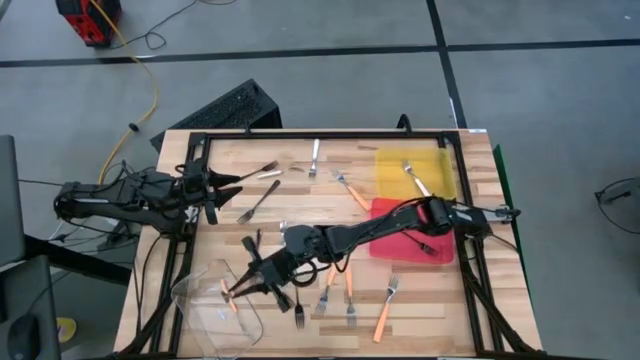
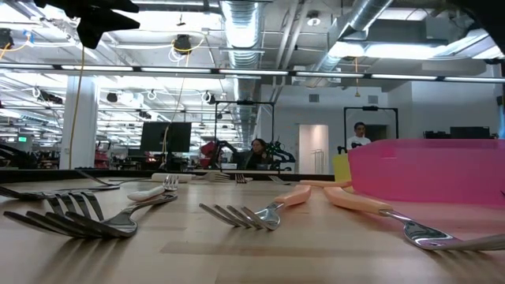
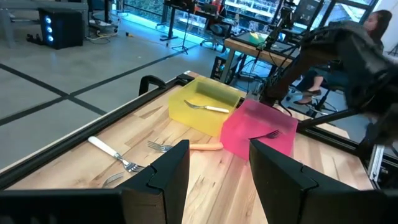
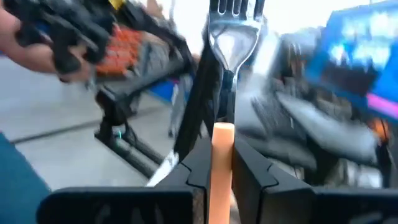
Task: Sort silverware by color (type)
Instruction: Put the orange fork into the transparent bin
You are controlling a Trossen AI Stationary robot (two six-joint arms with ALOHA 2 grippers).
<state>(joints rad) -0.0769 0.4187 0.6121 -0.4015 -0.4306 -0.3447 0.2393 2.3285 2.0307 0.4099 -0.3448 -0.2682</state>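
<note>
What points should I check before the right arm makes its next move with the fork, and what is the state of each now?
1. Right gripper shut on the orange-handled fork: ok.
2. Fork straight between the fingers, tines pointing away: ok.
3. Right gripper hangs over the clear tub at the table's front left; whether the tub is the orange forks' place: cannot tell.
4. Left gripper open, empty, waiting apart at the table's back left: ok.
5. Orange-handled forks remain on the table, for example one near the front: sorting not finished, not ok.
</note>
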